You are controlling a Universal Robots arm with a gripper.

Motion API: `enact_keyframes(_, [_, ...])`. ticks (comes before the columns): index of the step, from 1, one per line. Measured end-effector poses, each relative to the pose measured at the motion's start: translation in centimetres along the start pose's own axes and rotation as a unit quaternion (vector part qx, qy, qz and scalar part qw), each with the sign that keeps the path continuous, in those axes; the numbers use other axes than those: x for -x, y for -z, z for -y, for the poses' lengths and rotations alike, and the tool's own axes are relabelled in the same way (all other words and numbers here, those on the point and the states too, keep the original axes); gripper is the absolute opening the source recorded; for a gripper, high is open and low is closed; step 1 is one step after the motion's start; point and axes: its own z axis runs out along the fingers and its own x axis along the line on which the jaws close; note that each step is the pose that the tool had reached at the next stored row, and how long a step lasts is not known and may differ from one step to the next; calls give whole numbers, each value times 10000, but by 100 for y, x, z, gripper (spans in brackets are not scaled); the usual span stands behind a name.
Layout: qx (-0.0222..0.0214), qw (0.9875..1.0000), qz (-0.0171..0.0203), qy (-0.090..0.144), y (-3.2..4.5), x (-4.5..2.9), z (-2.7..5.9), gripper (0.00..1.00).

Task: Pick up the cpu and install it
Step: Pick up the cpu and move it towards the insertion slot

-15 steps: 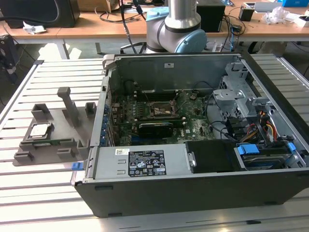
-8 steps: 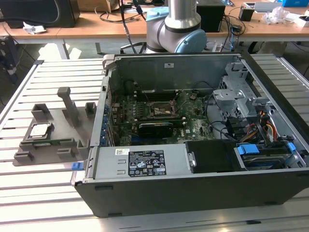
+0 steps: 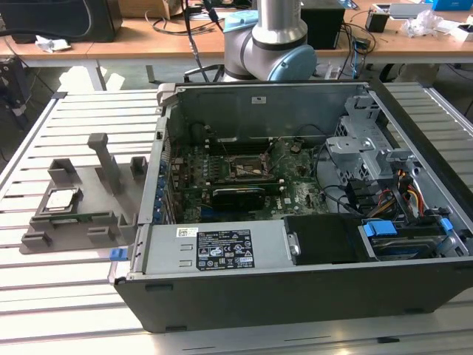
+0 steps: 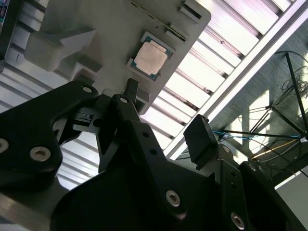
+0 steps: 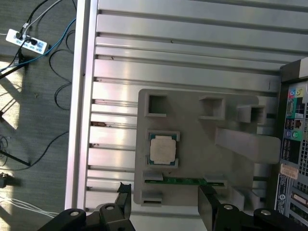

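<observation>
The cpu [image 5: 162, 149] is a thin, flat square chip. Its top is dull silvery metal with rounded corners, bordered by a thin pale rim with a green edge showing at the corners. It lies flat, metal top upward, seated in a square recess of a grey holder [image 5: 192, 168], edges parallel to the recess walls. Its top face is fully exposed. The holder rests on a slatted metal table [image 3: 44, 126], at the exterior view's left of an open computer case [image 3: 295, 296]. The cpu lies outside the case, well apart from the motherboard socket [image 3: 247, 168].
</observation>
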Motion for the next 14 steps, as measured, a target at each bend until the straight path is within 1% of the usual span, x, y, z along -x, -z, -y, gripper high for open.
enact_keyframes(14, [0,10000,0,0,-54,-1,-2,66])
